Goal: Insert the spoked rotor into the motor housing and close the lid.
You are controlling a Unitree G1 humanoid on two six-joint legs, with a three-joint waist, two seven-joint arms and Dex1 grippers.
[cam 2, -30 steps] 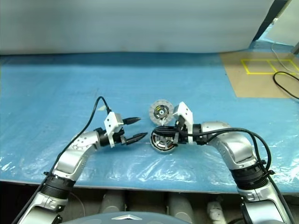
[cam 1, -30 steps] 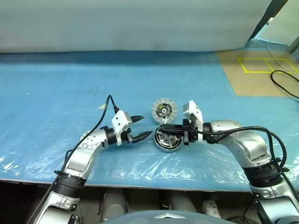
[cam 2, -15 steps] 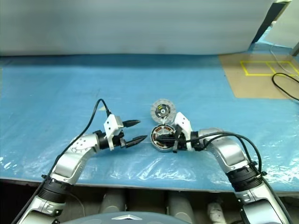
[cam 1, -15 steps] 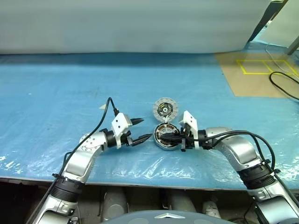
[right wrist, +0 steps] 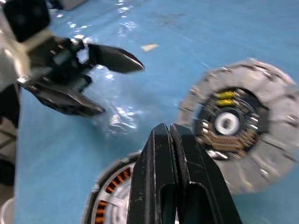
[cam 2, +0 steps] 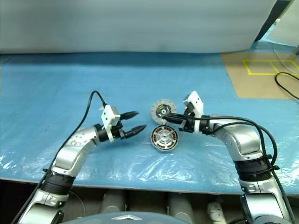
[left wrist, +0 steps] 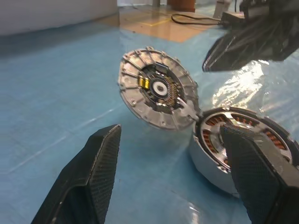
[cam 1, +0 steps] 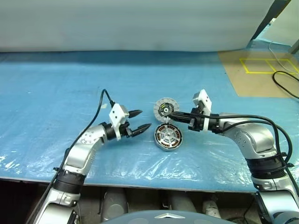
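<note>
Motor housing (cam 1: 167,137) beside lid (cam 1: 164,109), seemingly touching

1 motor housing (cam 1: 167,137), 1 lid (cam 1: 165,109)

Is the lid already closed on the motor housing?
No, the lid stands tilted up behind the motor housing, whose copper windings are uncovered.

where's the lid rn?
Head views: the lid stands tilted up, just behind the housing, between the two end effectors and beside the right end effector.
</note>
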